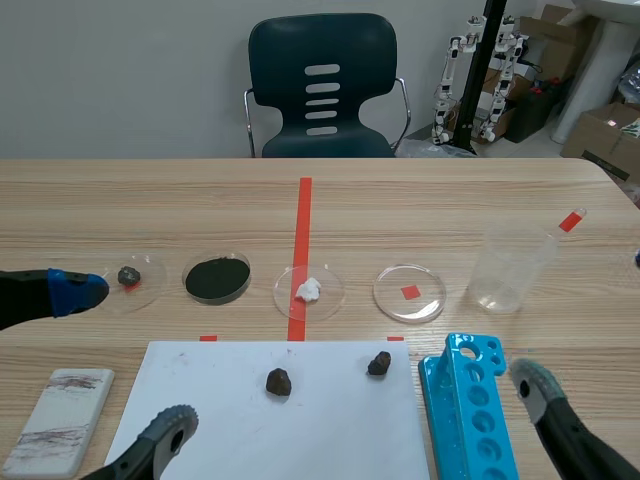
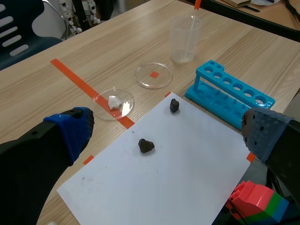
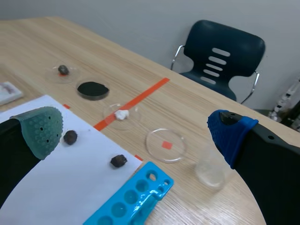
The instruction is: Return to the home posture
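Both arms sit low at the table's near edge. The left gripper (image 2: 168, 136) gapes wide, holding nothing, and so does the right gripper (image 3: 136, 133). Only the left wrist view shows coloured toy bricks (image 2: 255, 202) beside the white sheet (image 2: 187, 173) — the scene view misses them.
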### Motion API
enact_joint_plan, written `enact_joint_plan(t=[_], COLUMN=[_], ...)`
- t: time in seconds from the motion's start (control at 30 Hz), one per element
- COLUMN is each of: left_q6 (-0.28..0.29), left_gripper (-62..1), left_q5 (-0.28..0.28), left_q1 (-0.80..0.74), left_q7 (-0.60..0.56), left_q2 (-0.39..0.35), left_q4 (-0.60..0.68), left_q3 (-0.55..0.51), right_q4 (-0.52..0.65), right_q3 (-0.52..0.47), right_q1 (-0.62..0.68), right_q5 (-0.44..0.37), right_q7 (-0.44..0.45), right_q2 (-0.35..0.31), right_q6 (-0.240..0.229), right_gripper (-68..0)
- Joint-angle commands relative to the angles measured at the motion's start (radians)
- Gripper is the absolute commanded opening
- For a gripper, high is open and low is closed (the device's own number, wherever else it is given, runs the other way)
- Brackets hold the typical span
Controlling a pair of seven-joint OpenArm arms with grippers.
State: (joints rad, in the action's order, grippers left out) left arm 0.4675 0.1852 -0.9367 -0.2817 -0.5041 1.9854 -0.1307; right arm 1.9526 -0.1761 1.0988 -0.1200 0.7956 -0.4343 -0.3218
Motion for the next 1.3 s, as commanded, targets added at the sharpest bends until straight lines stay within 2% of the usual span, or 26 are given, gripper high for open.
enact_joint_plan(t=[0.0,0.23,1.27], left_q6=[-0.001,-0.001,-0.001], left_gripper=[1.4,1.4,1.4], left_q5=[0.013,0.013,0.013], left_q1=[-0.008,-0.008,-0.008], left_q7=[-0.014,-0.014,-0.014], left_q2=[0.005,0.005,0.005], left_q4=[0.009,0.009,0.009], left_q3=[0.001,0.001,0.001], right_q4=[0.016,0.016,0.016], right_q3=[-0.009,-0.013,-0.014], right_q1=[0.002,0.003,0.003], right_q5=[-0.008,0.031,0.031], right_q7=[0.025,0.027,0.027], right_q2=[-0.01,-0.009,-0.009], right_q6=[0.007,0.006,0.006], right_gripper=[-2.0,-2.0,-2.0])
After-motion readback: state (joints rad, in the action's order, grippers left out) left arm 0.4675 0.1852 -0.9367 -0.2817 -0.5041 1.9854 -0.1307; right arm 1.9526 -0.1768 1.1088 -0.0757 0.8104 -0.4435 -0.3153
